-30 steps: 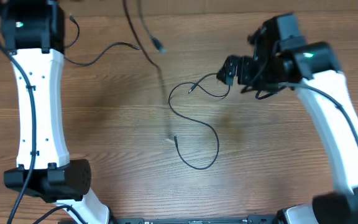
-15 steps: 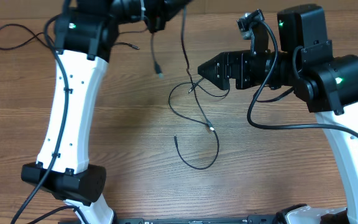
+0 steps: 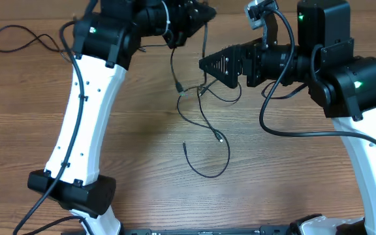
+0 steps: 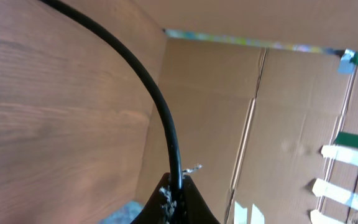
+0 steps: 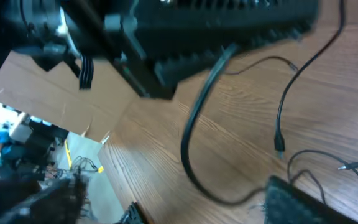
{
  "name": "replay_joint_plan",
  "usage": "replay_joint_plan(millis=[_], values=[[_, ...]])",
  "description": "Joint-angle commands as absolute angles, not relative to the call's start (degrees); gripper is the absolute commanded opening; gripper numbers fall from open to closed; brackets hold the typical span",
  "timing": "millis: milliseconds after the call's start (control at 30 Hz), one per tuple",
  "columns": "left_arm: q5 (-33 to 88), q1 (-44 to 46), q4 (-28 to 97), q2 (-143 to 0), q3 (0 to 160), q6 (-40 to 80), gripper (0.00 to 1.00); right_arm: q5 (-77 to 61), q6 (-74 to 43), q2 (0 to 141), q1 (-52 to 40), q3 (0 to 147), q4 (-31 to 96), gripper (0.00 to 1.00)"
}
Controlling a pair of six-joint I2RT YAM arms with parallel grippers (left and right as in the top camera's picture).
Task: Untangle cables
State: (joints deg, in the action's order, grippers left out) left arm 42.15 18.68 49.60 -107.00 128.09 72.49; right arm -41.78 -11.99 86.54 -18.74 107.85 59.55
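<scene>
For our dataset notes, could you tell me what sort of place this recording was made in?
Probably a robotics lab or workshop bench: white robot arms work over a wood-grain table strewn with thin black cables, and taped cardboard panels stand at its edge.

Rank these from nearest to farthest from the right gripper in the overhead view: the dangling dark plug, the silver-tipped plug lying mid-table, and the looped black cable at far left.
From the right gripper:
1. the dangling dark plug of the thin black cable, just below-left.
2. the silver-tipped plug, mid-table, below it.
3. the looped black cable, at the far left edge.
</scene>
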Motion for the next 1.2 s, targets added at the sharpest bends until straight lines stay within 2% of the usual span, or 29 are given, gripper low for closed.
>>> replay_joint_plan(millis=[0,33,167,333,400,600,700,767,800,900,1067,1167], values=[[42.0,21.0,49.2,-106.6,128.9,75.5,0.04,-42.5,-14.9,87.8,-18.7,109.4,58.3,0.78],[42.0,21.5,48.7,-106.6,128.9,75.5,0.04,-42.5,-15.0,88.3,-18.7,109.4,58.1,0.7],[41.9,21.8,48.6,-106.6,128.9,75.4,0.04,-42.5,-15.0,89.2,-18.7,109.4,58.4,0.54],[41.3,21.4,48.6,-106.6,128.9,75.4,0.04,-42.5,-15.0,89.4,-18.7,109.4,59.2,0.21],[40.8,21.4,48.7,-106.6,128.9,75.4,0.04,-42.5,-15.0,89.4,-18.7,109.4,59.7,0.11],[33.4,21.3,49.7,-106.6,128.9,74.6,0.04,-42.5,-16.4,89.4,-18.7,109.4,62.3,0.04],[26.1,21.4,51.4,-106.6,128.9,70.0,0.11,-42.6,-20.4,89.4,-18.7,109.4,63.3,0.04],[20.6,21.4,55.4,-106.6,128.9,66.2,0.19,-43.1,-24.3,89.4,-18.6,109.4,63.2,0.04],[19.2,21.4,56.9,-106.6,128.9,64.8,0.26,-43.6,-25.9,89.4,-18.6,109.4,62.8,0.04],[17.5,21.4,61.7,-106.6,128.9,61.4,0.33,-44.3,-32.5,89.4,-18.6,109.4,59.5,0.04],[17.4,21.4,66.2,-106.6,128.9,58.4,0.34,-42.9,-44.7,89.4,-18.4,109.4,53.4,0.04],[17.4,21.3,66.2,-106.6,128.9,55.2,0.33,-35.5,-56.1,89.4,-17.4,109.4,52.6,0.04]])
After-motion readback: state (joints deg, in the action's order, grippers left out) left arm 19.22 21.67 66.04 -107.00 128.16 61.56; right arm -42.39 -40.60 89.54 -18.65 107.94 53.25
